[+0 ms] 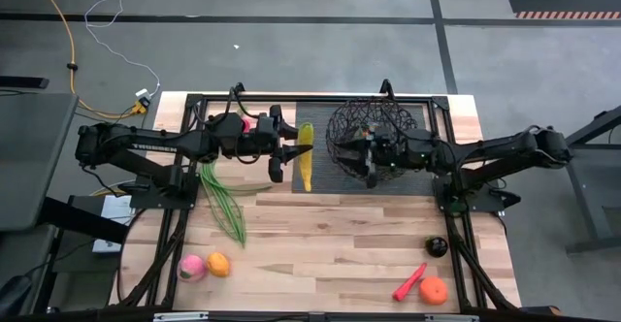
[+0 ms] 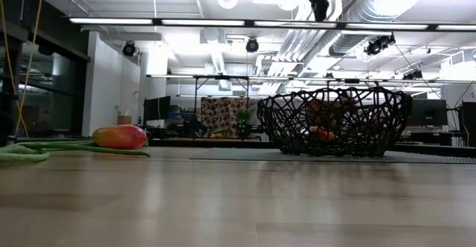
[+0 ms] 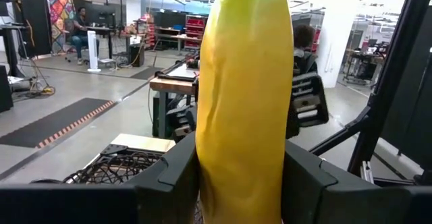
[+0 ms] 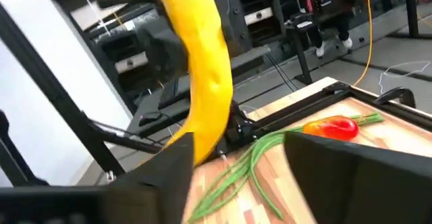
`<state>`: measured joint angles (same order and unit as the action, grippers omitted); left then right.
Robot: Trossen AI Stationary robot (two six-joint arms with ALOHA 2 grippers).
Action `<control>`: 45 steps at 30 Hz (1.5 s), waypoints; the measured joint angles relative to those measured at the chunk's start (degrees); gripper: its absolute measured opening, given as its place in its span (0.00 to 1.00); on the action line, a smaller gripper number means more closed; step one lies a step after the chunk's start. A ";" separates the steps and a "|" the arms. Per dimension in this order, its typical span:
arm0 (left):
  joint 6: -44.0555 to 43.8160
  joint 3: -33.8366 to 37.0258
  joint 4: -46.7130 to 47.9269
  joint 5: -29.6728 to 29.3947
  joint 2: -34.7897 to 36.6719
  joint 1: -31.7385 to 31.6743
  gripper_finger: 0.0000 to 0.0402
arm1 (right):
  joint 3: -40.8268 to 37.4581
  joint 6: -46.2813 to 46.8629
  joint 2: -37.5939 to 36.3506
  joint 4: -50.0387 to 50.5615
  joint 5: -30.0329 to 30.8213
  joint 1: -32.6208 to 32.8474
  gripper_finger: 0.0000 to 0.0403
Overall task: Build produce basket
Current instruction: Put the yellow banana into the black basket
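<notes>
The left gripper holds the yellow banana clenched between its fingers, raised above the worktop just beside the basket, which stands on a dark mat at about one o'clock from the worktop's centre. The step in hand appears to be passing the banana across to the right gripper; the next move would call for bringing that gripper toward nine o'clock to take hold of it while the left stays still. The right gripper hovers at the basket's near rim, fingers spread and holding nothing.

Something orange-red already lies in the basket in the low view. Produce left outside: the mango and long green stalks toward nine o'clock, a peach and an orange at seven o'clock, a plum, a red chili and a second orange at five o'clock.

The worktop is pale wood planking in a black frame. Beyond it lies a workshop hall with ceiling lights, ducting and benches; a person sits at a far desk.
</notes>
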<state>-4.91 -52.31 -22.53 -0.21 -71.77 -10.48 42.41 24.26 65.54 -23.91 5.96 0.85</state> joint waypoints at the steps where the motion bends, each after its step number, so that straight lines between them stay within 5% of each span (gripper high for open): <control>1: 0.00 0.00 -0.02 0.00 0.00 0.00 0.35 | 1.13 0.64 0.77 0.68 -0.01 -0.11 0.63; 8: 0.16 0.00 0.00 0.00 0.00 0.00 0.35 | 10.13 -1.63 9.01 7.49 -1.84 -0.11 0.83; 26: 0.59 0.00 -0.33 0.00 0.00 0.00 0.35 | 18.43 -1.30 21.49 -0.85 -4.55 -0.11 0.81; 34: 0.59 0.00 -0.44 0.01 0.00 0.00 0.35 | 18.38 -2.19 21.70 -1.25 -4.52 -0.11 0.69; 45: 0.99 0.00 -0.57 0.22 0.00 0.04 0.35 | 18.36 -1.92 21.70 -1.17 -4.59 -0.16 0.26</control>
<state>-3.92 -52.31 -23.09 0.01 -71.77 -10.44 60.77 22.34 87.24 -25.08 1.36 0.69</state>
